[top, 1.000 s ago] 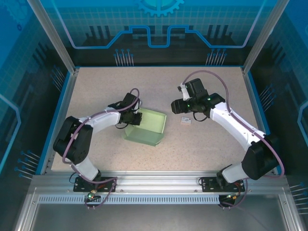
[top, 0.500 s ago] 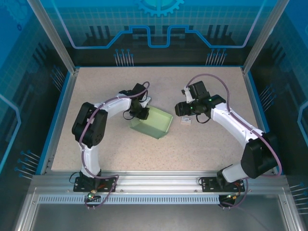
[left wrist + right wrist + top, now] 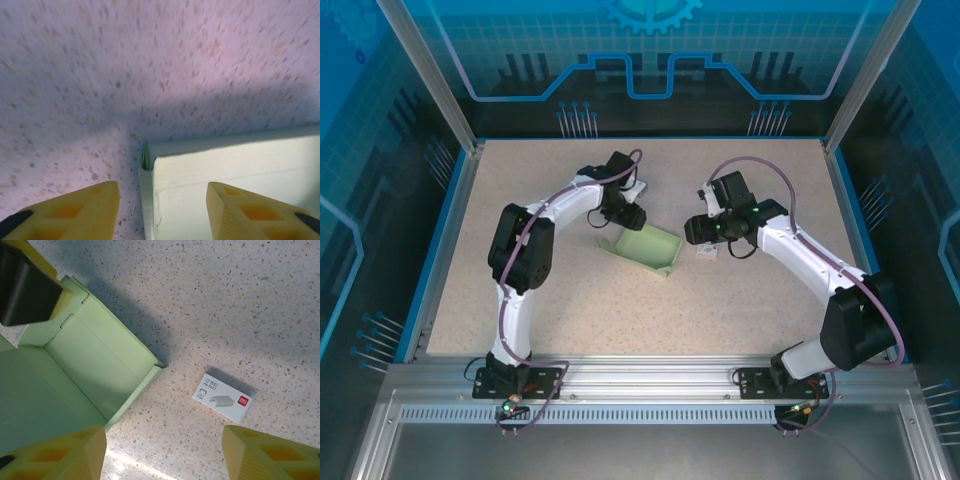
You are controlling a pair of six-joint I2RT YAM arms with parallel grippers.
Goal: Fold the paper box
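The paper box (image 3: 646,249) is pale green card, a shallow open tray with raised walls, lying mid-table. My left gripper (image 3: 625,214) is at its far left corner. In the left wrist view that gripper (image 3: 162,214) is open, and the box's corner wall (image 3: 148,195) stands between its yellow fingers without touching either. My right gripper (image 3: 694,231) hovers just right of the box. It is open (image 3: 162,456), with bare table between its fingers, and the box's right end (image 3: 85,365) lies at its left finger.
A small white staple box (image 3: 222,396) lies on the table just right of the paper box, also seen from above (image 3: 706,252). The left gripper's dark finger (image 3: 25,287) shows in the right wrist view. Blue rails border the speckled table (image 3: 750,300).
The left arm swung right and away from me, and the box slid and turned with it toward the right gripper. The right gripper shifted slightly and then stayed put.
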